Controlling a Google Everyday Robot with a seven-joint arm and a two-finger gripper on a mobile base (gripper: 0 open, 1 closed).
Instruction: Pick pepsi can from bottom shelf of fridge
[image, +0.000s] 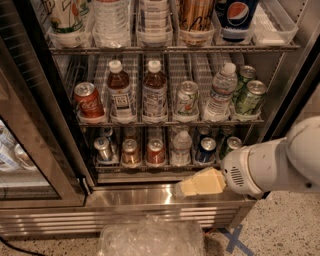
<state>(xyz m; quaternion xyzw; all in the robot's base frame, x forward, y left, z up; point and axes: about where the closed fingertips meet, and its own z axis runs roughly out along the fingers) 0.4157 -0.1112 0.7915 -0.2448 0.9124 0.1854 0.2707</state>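
The fridge (145, 198) stands open in front of me. Its bottom shelf (150, 168) holds a row of small cans and one water bottle (181, 147). The pepsi can (206, 149) is dark blue with a silver top. It lies second from the right, between the water bottle and a green can (230, 146). My gripper (183, 188), cream-coloured on a white arm, hovers over the steel sill. It is just below and slightly left of the pepsi can, outside the shelf, touching nothing.
The glass door (30, 150) at left is closed. The middle rack holds a red cola can (89, 101), brown bottles (154, 92) and green cans. A large Pepsi container (235, 15) is on the top rack. A crumpled clear plastic bag (150, 237) and blue tape cross (233, 240) are on the floor.
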